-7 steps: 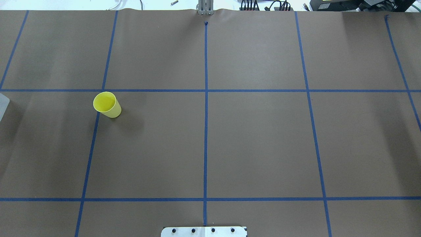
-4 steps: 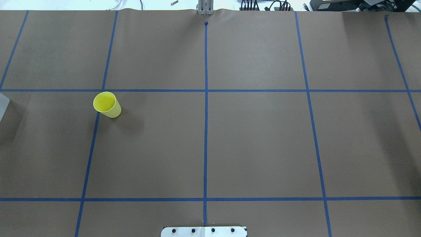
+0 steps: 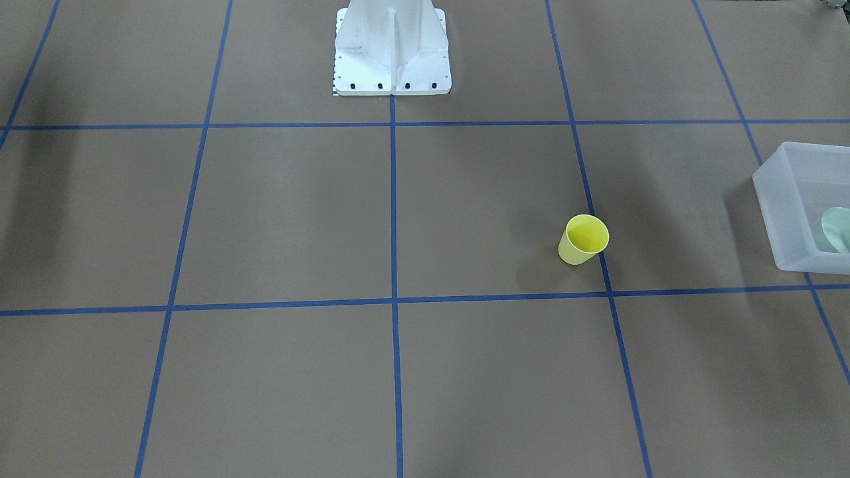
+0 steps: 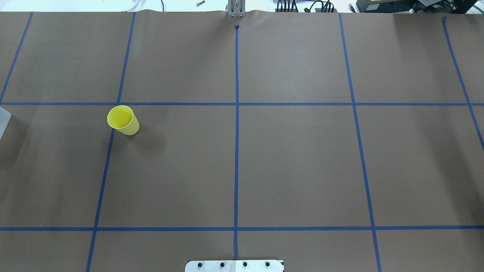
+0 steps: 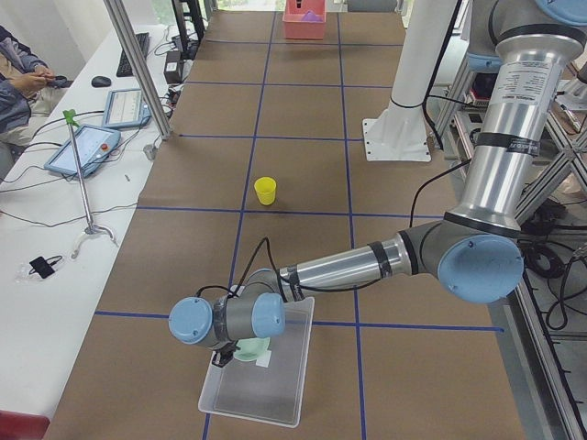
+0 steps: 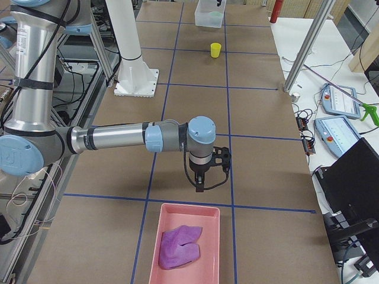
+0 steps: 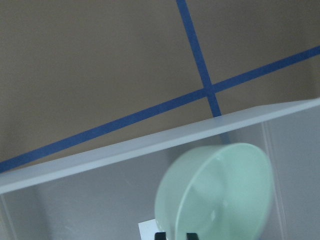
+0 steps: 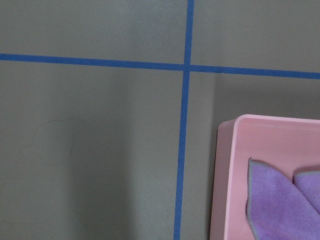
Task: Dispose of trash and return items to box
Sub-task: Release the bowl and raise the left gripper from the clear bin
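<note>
The pale mint-green bowl [image 7: 220, 195] hangs tilted on its edge inside the frosted white box [image 7: 125, 150]. Its rim sits between the dark fingertips of my left gripper [image 7: 175, 235], which is opening. The front-facing view shows the bowl [image 3: 838, 229] in the box [image 3: 773, 199] at the right edge. The left side view shows my left gripper [image 5: 225, 353] low over the box [image 5: 275, 394]. My right gripper [image 6: 204, 180] hovers near the pink tray [image 6: 177, 219]; I cannot tell whether it is open or shut. A yellow cup [image 4: 123, 120] stands upright on the table.
The pink tray holds a purple cloth [image 6: 180, 245], which also shows in the right wrist view [image 8: 285, 205]. The white pedestal base [image 3: 392, 53] stands at the robot's side of the table. Blue tape lines grid the brown surface. Only the box's corner [image 4: 3, 121] shows overhead.
The box's corner at the overhead view's left edge has not moved. The yellow cup has not moved.
</note>
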Controlling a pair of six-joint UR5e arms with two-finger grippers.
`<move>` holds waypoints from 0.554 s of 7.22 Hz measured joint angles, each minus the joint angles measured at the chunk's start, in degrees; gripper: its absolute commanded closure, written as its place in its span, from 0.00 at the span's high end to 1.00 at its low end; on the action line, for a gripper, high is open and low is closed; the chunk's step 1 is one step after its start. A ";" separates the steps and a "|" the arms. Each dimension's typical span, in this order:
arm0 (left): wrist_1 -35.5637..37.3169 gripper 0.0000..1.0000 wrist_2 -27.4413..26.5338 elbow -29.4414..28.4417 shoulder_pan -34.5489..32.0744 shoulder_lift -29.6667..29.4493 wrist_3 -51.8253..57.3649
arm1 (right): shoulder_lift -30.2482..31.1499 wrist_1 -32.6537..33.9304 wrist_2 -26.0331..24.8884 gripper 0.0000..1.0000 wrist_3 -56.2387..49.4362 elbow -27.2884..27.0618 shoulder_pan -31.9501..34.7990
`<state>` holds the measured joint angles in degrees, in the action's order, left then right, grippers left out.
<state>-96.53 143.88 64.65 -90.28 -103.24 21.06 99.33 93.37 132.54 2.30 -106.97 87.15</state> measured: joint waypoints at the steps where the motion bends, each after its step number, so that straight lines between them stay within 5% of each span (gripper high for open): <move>1: 1.36 0.99 0.02 5.99 0.35 -0.10 -8.47 | 0.04 -0.02 -0.04 1.00 -0.01 -0.02 -0.01; 4: 2.76 0.99 -1.39 26.13 12.72 0.65 -39.75 | 0.10 -0.02 0.24 1.00 0.46 -0.04 -0.02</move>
<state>-93.77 142.49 90.79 -77.56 -102.59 -18.69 99.42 93.36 132.78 2.76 -107.01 87.13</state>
